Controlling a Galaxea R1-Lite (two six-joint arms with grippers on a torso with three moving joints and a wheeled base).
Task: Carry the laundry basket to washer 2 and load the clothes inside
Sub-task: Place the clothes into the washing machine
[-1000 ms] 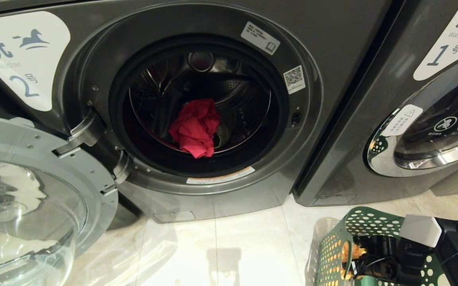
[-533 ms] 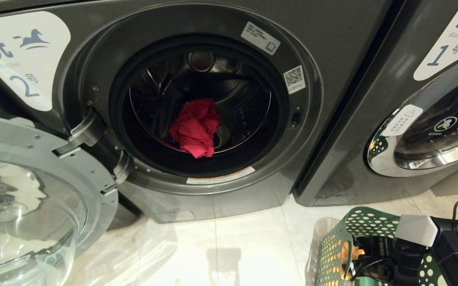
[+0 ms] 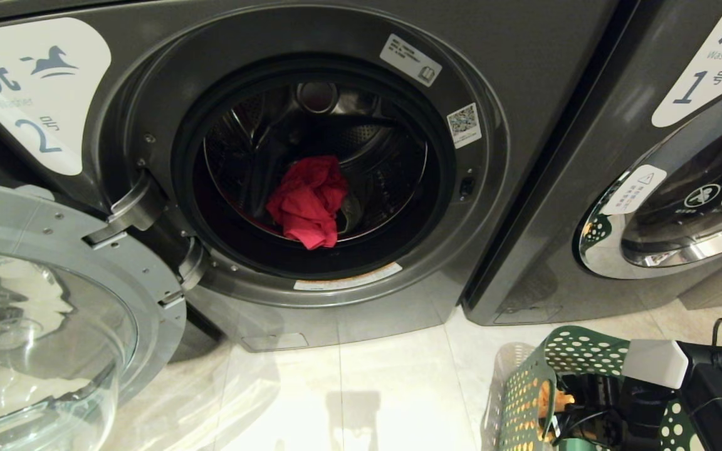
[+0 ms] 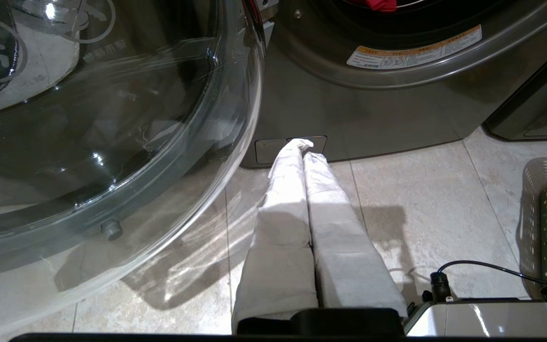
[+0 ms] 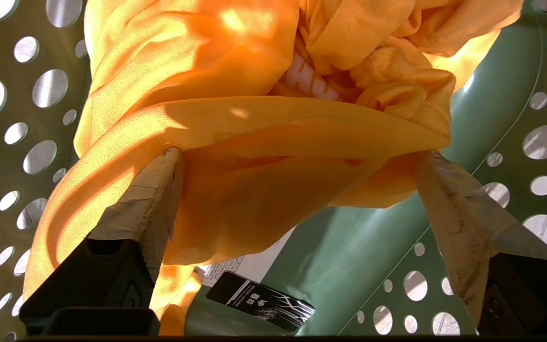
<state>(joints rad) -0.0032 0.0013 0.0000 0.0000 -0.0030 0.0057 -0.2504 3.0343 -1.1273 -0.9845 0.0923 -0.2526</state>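
Reaching into the laundry basket (image 3: 527,394) with wide-open fingers around the yellow-orange cloth (image 5: 254,142), the right gripper (image 5: 297,161) could pinch only a loose fold and drop it before washer 2 (image 3: 311,169), while the left gripper (image 4: 304,147) is closed and empty.

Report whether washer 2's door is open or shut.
Open. The glass door of washer 2 is swung out to the left on its hinge, leaving the drum mouth uncovered, with a red cloth lying inside.
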